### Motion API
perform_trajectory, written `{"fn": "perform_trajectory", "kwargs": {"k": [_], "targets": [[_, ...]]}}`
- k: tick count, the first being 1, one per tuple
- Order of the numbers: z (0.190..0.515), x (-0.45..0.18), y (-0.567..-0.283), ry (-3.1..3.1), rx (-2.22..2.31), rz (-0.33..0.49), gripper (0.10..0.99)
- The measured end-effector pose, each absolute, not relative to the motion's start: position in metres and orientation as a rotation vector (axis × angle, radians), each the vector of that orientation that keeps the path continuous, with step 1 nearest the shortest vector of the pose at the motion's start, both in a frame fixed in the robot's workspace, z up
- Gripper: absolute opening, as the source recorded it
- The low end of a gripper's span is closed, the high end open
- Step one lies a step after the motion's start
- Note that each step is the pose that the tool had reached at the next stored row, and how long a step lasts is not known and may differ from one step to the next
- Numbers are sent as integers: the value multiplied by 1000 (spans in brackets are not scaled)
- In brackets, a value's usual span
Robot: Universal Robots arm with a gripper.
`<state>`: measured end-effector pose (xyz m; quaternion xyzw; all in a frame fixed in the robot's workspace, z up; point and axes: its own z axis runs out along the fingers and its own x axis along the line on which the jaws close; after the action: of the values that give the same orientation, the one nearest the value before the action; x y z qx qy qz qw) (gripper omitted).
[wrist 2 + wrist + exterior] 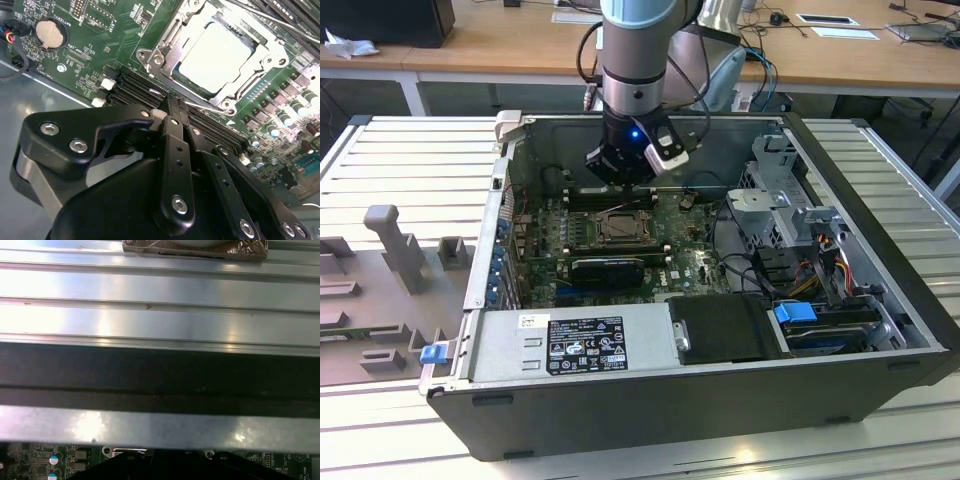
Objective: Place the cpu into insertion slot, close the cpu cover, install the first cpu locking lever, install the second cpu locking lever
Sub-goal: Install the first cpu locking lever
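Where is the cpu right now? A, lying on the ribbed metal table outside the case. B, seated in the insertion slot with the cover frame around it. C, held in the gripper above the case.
B: in the second wrist view the cpu lies flat in the insertion slot, with the cpu cover framing it.

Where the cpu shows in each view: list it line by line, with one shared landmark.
Exterior view: the cpu lies in the insertion slot mid-motherboard, just below the tool.
Second wrist view: the cpu sits pale and square under the closed cpu cover, beyond the tool.
First wrist view: no cpu to point at; a case wall and a strip of motherboard.
Shared landmark: the green motherboard.
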<state>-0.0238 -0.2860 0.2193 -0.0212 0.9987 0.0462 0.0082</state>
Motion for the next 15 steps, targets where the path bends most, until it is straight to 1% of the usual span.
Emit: {"fn": "perform_trajectory", "kwargs": {"k": [15], "targets": [[208,-18,-286,3123,-57,144,106]]}}
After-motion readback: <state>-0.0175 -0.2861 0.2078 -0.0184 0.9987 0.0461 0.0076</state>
